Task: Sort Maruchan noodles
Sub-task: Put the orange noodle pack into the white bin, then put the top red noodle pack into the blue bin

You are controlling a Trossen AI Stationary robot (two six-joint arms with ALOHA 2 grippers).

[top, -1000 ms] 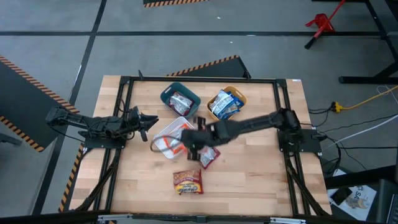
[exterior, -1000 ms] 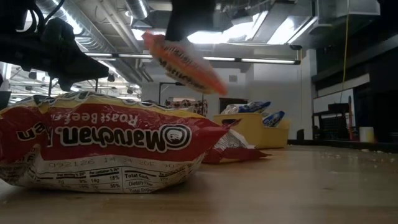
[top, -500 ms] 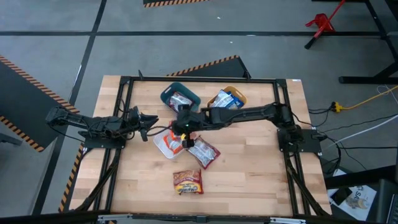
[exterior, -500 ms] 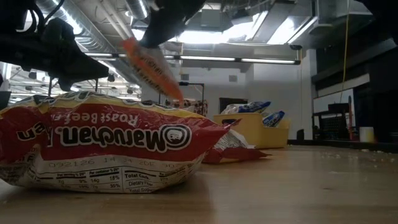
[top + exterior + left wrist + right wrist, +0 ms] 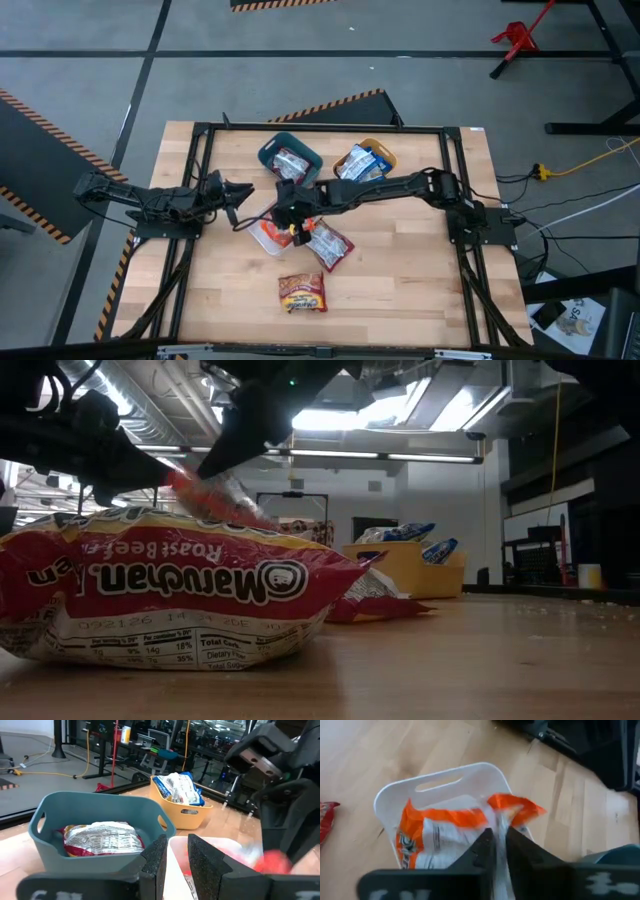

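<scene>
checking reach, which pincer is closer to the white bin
Right. The right pincer is directly over the white bin, gripping an orange packet above it. The left pincer waits just beside the bin's edge, partly open and empty.

Teal bin (image 5: 100, 815) w/ packet (image 5: 102, 837), yellow bin (image 5: 182, 812), white bin (image 5: 220, 850)

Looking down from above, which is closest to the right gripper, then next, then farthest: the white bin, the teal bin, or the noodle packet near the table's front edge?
1. White bin, right under the right gripper.
2. Teal bin, toward the table's back.
3. Front noodle packet, alone near the front edge.
</scene>
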